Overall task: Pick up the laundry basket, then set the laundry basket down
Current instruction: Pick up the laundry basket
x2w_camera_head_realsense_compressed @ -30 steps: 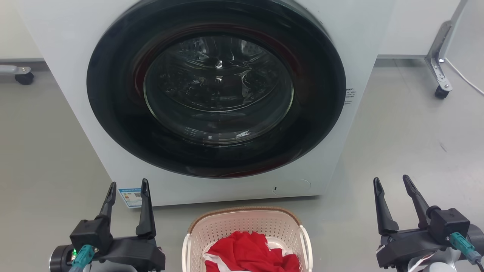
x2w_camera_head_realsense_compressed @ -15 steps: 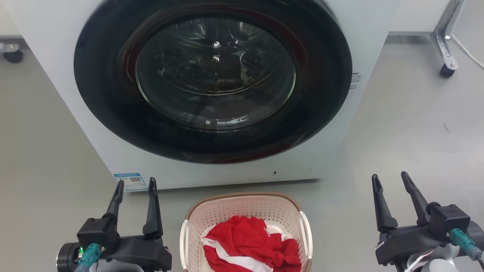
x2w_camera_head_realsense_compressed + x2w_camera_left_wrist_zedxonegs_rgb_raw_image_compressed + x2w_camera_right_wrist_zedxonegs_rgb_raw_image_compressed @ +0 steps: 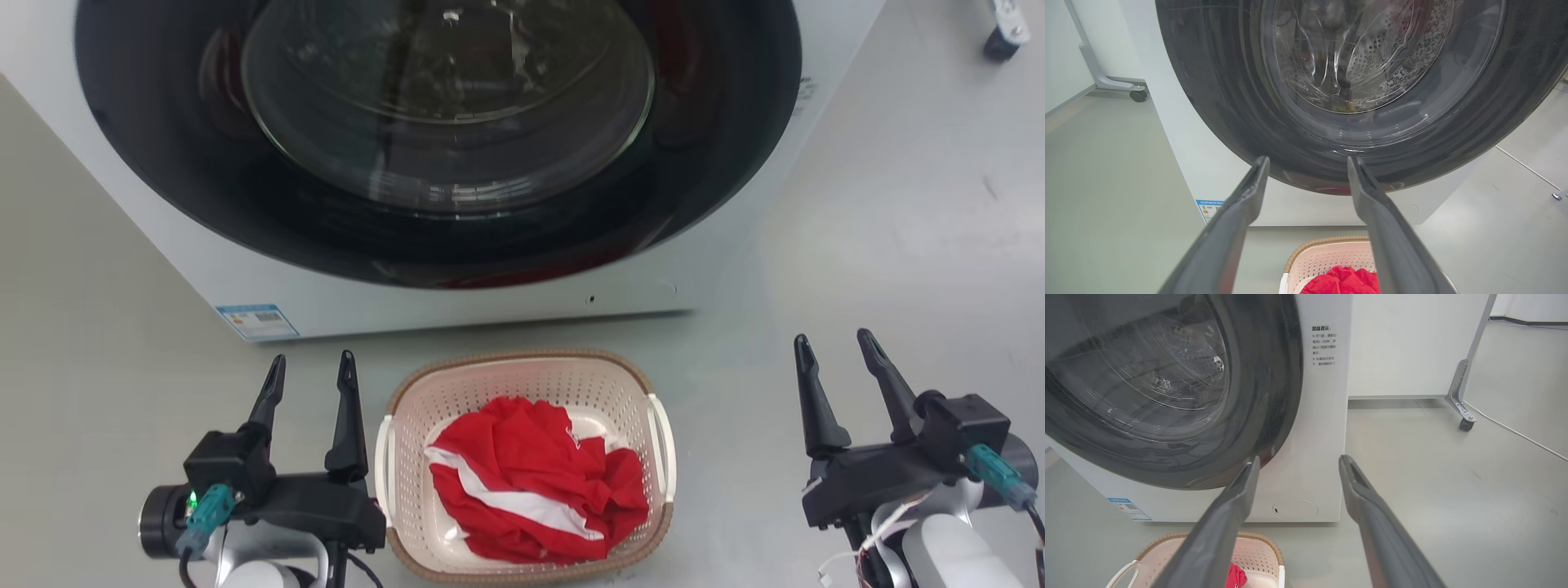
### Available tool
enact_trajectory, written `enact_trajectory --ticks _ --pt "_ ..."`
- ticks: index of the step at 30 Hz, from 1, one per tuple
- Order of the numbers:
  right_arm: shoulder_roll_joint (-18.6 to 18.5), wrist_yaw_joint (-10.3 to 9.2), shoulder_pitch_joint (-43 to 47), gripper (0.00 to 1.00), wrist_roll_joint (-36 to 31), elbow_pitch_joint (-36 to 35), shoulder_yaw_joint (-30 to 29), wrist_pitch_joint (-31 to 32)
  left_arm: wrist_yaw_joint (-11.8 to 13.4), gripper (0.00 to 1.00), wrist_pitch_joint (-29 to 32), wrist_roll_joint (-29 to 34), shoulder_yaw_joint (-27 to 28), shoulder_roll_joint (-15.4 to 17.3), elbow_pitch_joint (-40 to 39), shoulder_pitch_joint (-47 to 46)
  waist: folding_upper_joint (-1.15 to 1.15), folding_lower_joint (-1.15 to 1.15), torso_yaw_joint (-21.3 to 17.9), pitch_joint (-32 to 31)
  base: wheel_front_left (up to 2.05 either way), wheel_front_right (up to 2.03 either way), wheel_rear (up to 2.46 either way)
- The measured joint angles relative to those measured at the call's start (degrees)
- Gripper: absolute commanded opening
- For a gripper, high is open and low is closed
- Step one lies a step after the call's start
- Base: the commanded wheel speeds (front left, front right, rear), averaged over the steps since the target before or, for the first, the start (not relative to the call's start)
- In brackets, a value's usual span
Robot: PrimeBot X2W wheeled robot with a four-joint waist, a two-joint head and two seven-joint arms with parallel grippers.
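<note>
Cream-white perforated plastic under a brown woven-look rim, the laundry basket (image 3: 522,380) stands on the grey floor (image 3: 882,229) just in front of the washing machine (image 3: 490,304), near the robot and between its two arms. A crumpled red garment (image 3: 535,482) with a white stripe lies inside and covers most of the bottom. White side handles (image 3: 381,457) run along the basket's left and right walls. The left gripper (image 3: 313,359) hovers just left of the basket, one finger close beside the left handle; the head view does not show whether they touch. Its two dark fingers are spread with nothing between them. The right gripper (image 3: 832,336) is well apart from the basket on the right, over bare floor, its fingers likewise spread and empty. Both pairs of fingers point toward the machine. The machine's white front carries a large dark round door (image 3: 147,163) with a glass window (image 3: 449,98); a small blue label (image 3: 255,321) sits at its lower left corner and a round flap (image 3: 1295,508) at its lower right. In the left wrist view the basket's far rim and some red cloth show between the fingers at the bottom edge. In the right wrist view the basket lies at the lower left, partly behind one finger. A caster wheel (image 3: 1000,41) stands at the far right.
</note>
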Motion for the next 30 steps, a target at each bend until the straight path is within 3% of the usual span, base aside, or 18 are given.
enact_trajectory --ticks 21,30 --pt "2.7 1.56 -11.9 1.00 0.3 7.1 2.4 3.4 -0.2 1.00 4.1 -2.4 -0.5 -0.5 11.7 -12.4 0.01 0.01 -1.1 16.5 0.00 0.00 0.00" --pt "3.9 2.87 -17.2 1.00 0.2 12.2 3.8 4.0 -1.4 1.00 6.6 -3.5 0.2 -0.7 19.0 -18.7 0.01 0.01 -1.5 23.4 0.00 0.00 0.00"
